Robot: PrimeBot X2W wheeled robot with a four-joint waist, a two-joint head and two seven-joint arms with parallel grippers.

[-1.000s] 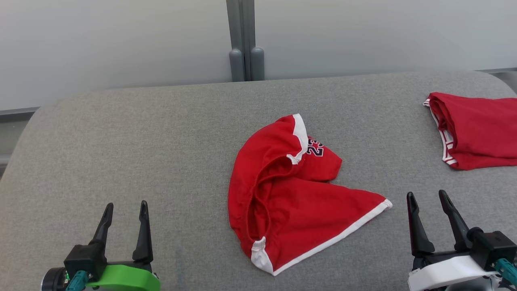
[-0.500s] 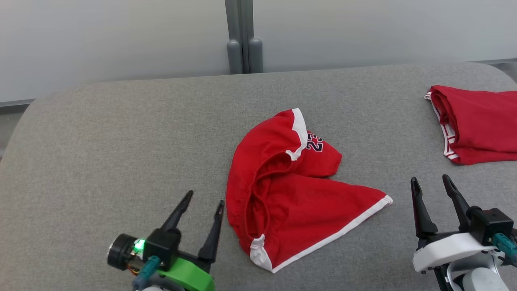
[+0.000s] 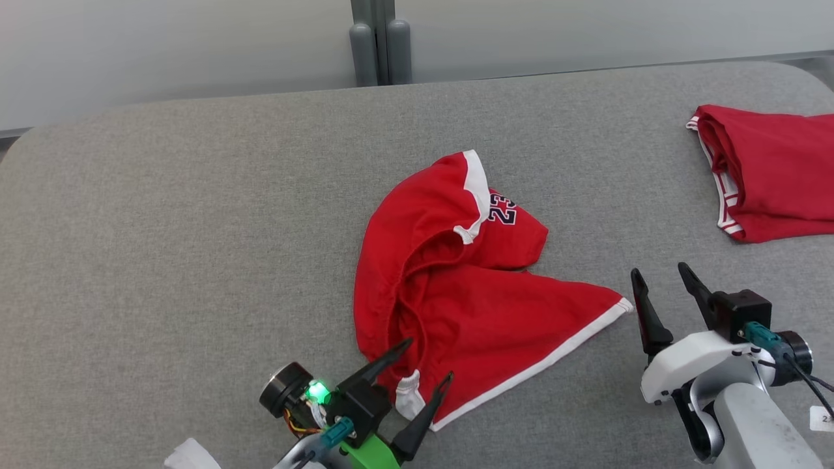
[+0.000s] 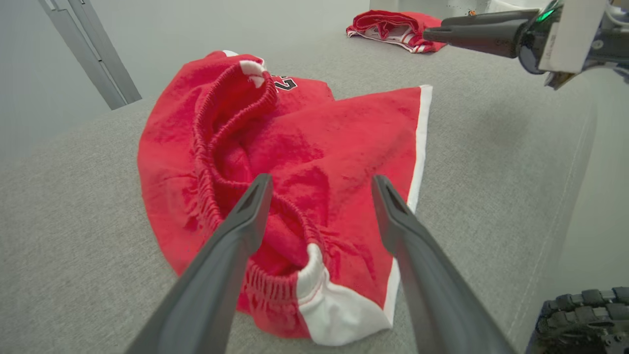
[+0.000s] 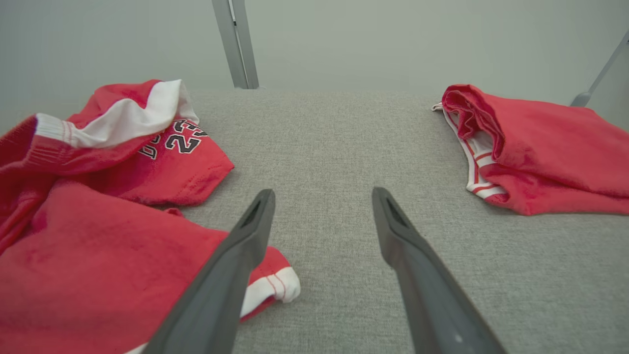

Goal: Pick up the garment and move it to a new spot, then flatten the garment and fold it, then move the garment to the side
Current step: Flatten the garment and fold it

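Grey surface (image 3: 163,228): crumpled garment (image 3: 482,312) under spread left claw (image 3: 429,357).

A grey woven-fabric surface (image 3: 169,195) with rounded far corners stands before a plain pale grey wall (image 3: 163,45), where a darker grey vertical post (image 3: 374,19) rises between 2 rounded stubs (image 3: 399,49).

Left jaws have reached the garment (image 3: 469,312) (near corner).

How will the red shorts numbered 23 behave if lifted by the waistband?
Probably floppy: the red shorts lie in soft folds, so should drape when lifted. Likely light: thin cloth. The gathered waistband may give a firmer hold than flat fabric.
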